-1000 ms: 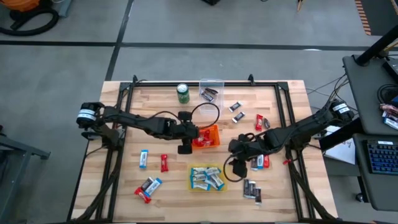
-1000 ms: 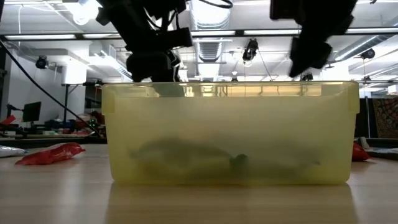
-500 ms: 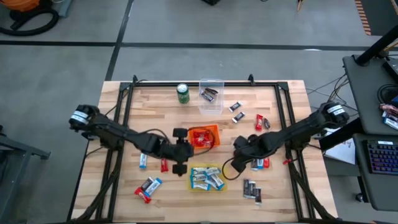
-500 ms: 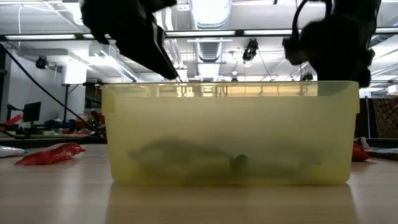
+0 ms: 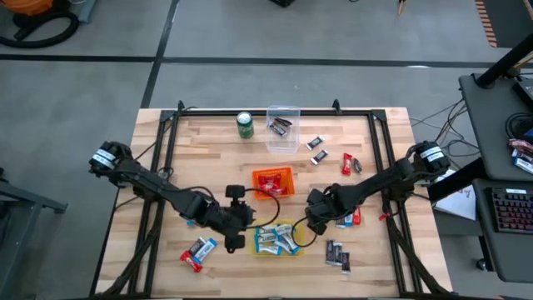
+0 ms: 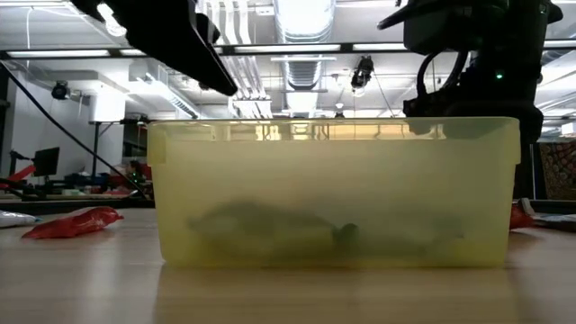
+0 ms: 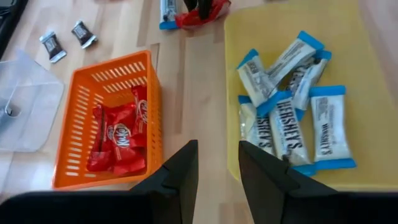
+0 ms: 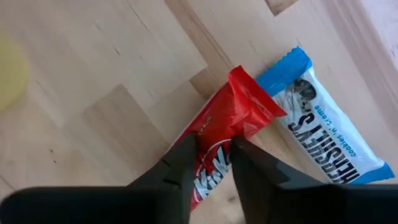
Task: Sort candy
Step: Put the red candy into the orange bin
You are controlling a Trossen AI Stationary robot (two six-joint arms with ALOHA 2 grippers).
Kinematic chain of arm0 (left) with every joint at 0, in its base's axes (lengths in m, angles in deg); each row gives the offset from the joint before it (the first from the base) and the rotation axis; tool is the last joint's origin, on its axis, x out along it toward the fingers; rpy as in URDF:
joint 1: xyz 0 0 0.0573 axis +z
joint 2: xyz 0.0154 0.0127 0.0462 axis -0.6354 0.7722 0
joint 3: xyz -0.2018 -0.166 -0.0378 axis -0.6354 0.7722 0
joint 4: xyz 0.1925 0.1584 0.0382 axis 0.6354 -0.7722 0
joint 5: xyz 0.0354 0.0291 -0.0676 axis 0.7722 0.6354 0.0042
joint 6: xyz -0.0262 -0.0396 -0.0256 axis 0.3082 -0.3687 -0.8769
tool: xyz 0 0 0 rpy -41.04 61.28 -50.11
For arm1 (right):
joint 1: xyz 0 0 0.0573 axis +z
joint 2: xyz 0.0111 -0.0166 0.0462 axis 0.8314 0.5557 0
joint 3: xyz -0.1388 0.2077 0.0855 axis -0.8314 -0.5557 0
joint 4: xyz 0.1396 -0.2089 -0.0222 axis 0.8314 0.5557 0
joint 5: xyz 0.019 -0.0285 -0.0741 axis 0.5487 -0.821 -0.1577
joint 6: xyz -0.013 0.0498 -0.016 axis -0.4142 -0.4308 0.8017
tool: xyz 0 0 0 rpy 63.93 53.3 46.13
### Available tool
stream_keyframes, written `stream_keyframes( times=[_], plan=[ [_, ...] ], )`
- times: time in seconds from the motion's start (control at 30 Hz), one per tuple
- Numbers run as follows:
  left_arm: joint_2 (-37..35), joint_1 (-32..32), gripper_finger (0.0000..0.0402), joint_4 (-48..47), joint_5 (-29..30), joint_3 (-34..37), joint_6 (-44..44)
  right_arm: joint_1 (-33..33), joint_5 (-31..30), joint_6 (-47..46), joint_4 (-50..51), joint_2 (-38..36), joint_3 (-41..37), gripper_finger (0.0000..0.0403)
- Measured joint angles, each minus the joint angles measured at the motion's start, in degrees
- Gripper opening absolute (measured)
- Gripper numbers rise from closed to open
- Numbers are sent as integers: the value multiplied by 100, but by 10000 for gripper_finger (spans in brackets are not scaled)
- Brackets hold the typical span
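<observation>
Right gripper [image 8: 208,163]: we see its two dark fingers pinched onto a red candy bar [image 8: 227,134], which sits between them; the hold is on the wrapper's lower part, above the wooden table [image 8: 81,74].
Blue-and-white candy bar [image 8: 326,127]: lies on the table just beside the red one, touching or nearly touching its flared end; outside the fingers.
Right gripper, from above [image 5: 315,218]: we place it just right of the yellow bin [image 5: 260,249], with loose candy [image 5: 350,219] near it on the table.
Left gripper [image 7: 214,168]: fingers stand apart with a narrow gap and nothing between them; it hangs over the strip of table between the orange basket [image 7: 74,118] and the yellow bin.
Orange basket contents: red candy bars [image 7: 121,134], to one side of the left gripper.
Yellow bin contents: blue-and-white candy bars [image 7: 289,118], to its other side.
Clear bin [image 5: 283,125]: at the table's far edge, holding dark candy; green can [image 5: 245,125] beside it.
Other loose candy: a cluster of three bars [image 5: 198,250] left of the yellow bin; dark bars [image 5: 336,254] right of it.
</observation>
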Motion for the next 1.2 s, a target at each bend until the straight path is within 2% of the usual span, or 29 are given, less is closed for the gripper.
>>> stream_keyframes(
  times=[0.17, 0.3, 0.47, 0.6, 0.8, 0.9, 1.07, 1.2],
  plan=[
    [-149, -202, 97, -4, 274, 1, -259, -2, 45, 324, 76, -250, -26, 18],
    [-325, -337, 97, -1, 463, 2, -386, -13, -81, 517, 66, -685, -35, 14],
    [-524, -507, 97, -362, 796, 16, -421, -33, -1121, 908, -312, -1228, -35, 13],
    [-770, -588, 97, -534, 966, 203, -467, -165, -1754, 1905, -1360, -1391, -35, 13],
    [-1337, -605, 97, -473, 1108, 730, -974, -472, -1770, 4002, -3327, -1183, -48, 13],
    [-1617, -609, 97, -445, 1271, 995, -1382, -580, -1764, 4710, -4065, -925, -55, 13],
    [-1861, -611, 97, -343, 1368, 1330, -1806, -820, -1757, 4817, -4516, -537, -58, 21],
    [-1871, -611, 97, -335, 1419, 1412, -1909, -969, -1759, 4661, -4524, -365, -59, 59]
  ],
)
